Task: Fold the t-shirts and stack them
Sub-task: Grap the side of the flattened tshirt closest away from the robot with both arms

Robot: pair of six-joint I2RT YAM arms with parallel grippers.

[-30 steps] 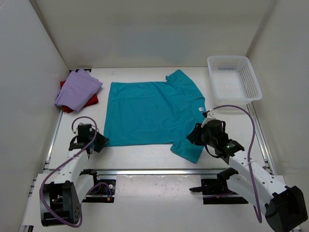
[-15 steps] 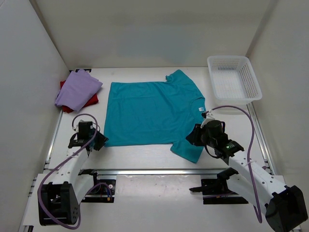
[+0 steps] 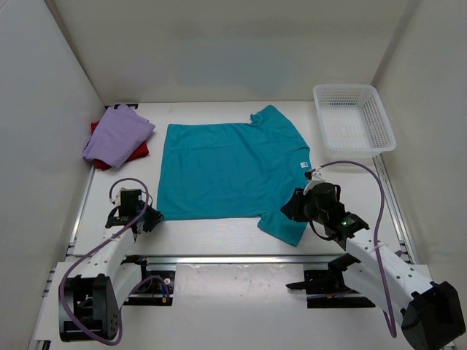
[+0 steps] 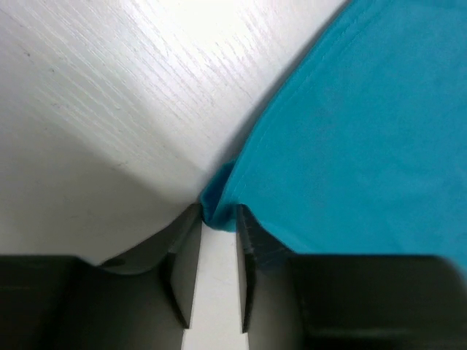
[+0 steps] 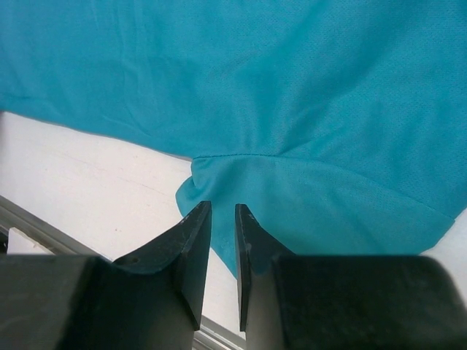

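Note:
A teal t-shirt (image 3: 226, 168) lies flat in the middle of the table, collar to the right. My left gripper (image 3: 155, 216) sits at its near left corner. In the left wrist view the left gripper (image 4: 219, 215) has that corner of the teal t-shirt (image 4: 350, 131) bunched between its fingertips, jaws nearly together. My right gripper (image 3: 288, 206) is low over the near sleeve. In the right wrist view the right gripper (image 5: 222, 211) stands narrowly open over the flat sleeve (image 5: 306, 211), pinching nothing. A folded lavender t-shirt (image 3: 117, 135) lies on a dark red one (image 3: 139, 151) at the far left.
A white mesh basket (image 3: 379, 120) stands at the far right. White walls close in the table on three sides. A metal rail (image 3: 241, 259) runs along the near edge in front of the arm bases.
The left gripper's jaws have narrowed onto the teal t-shirt's corner, and the left arm has shifted slightly. The right arm and the shirts have not moved.

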